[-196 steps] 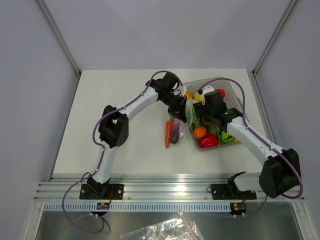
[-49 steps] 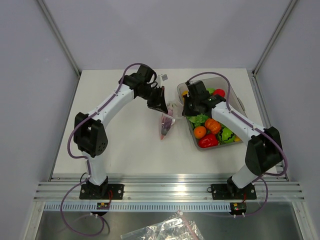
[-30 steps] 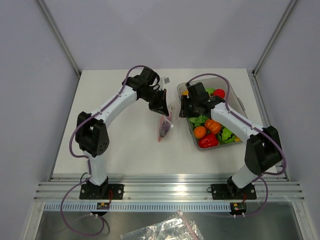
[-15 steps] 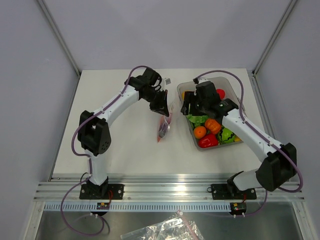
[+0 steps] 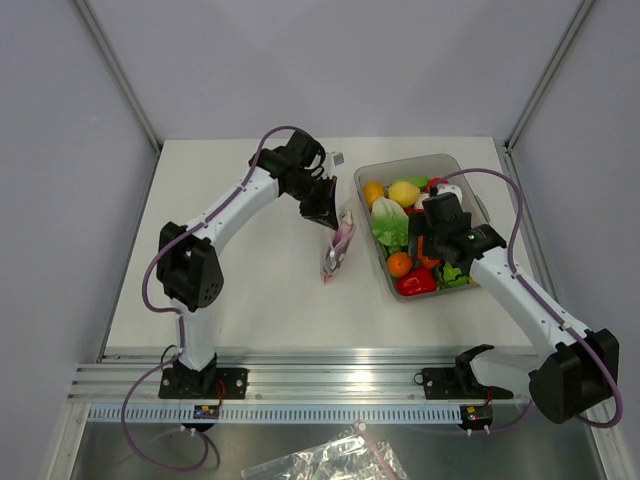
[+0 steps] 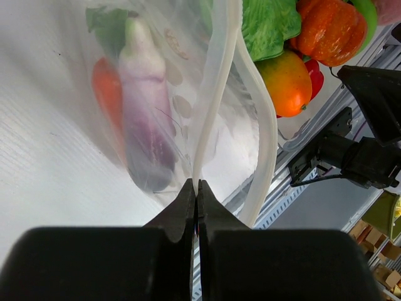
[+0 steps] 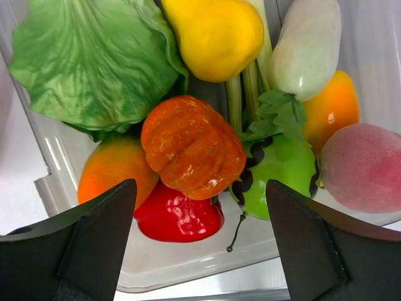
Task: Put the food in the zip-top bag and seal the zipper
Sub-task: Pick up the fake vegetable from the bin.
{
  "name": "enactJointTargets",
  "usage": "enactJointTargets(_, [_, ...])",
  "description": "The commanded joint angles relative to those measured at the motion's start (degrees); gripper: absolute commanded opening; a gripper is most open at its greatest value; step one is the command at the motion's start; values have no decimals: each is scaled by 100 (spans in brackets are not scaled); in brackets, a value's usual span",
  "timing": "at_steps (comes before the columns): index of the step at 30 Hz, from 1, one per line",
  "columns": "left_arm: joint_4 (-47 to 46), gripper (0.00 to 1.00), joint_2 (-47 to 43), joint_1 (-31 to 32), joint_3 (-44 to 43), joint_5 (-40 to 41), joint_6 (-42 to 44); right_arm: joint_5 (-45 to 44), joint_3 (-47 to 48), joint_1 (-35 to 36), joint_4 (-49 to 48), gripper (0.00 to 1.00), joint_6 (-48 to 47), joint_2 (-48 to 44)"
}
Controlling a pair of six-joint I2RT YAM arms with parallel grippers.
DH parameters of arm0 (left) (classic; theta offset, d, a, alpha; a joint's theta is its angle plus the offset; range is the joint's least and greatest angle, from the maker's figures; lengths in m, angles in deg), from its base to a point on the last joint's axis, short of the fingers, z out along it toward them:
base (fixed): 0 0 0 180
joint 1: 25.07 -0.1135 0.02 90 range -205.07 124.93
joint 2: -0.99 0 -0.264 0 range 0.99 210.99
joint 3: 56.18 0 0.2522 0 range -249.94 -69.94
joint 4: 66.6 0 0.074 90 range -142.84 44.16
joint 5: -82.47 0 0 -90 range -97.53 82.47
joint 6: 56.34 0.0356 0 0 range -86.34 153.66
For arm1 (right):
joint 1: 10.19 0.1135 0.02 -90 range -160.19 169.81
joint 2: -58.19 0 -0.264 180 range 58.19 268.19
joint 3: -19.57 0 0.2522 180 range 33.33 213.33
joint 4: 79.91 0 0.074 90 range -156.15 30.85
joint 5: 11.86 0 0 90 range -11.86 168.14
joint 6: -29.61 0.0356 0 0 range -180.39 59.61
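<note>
Found left jaws clenched on zipper [image 6: 216, 94], bag [image 5: 338, 248] holding eggplant [image 6: 147, 138] just beside bin [image 5: 400, 166], right jaws released directly above bin.

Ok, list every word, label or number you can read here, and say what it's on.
Nothing can be read in any view.
The white tag in the top view: dark marks, too small to read.
The small stickers along the near edge, top view: too small to read.
The bag: pale dots only, no print.
</note>
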Motion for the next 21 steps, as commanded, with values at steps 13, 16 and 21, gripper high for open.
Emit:
enactJointTargets(13, [168, 0, 192, 68, -454, 47, 119, 475, 187, -296, -582, 91, -614, 975])
enactJointTargets(16, [169, 0, 201, 86, -490, 38, 128, 431, 301, -375, -590, 91, -694, 1186])
enactJointTargets(21, [186, 0, 236, 86, -534, 64, 128, 501, 346, -446, -643, 78, -642, 1292])
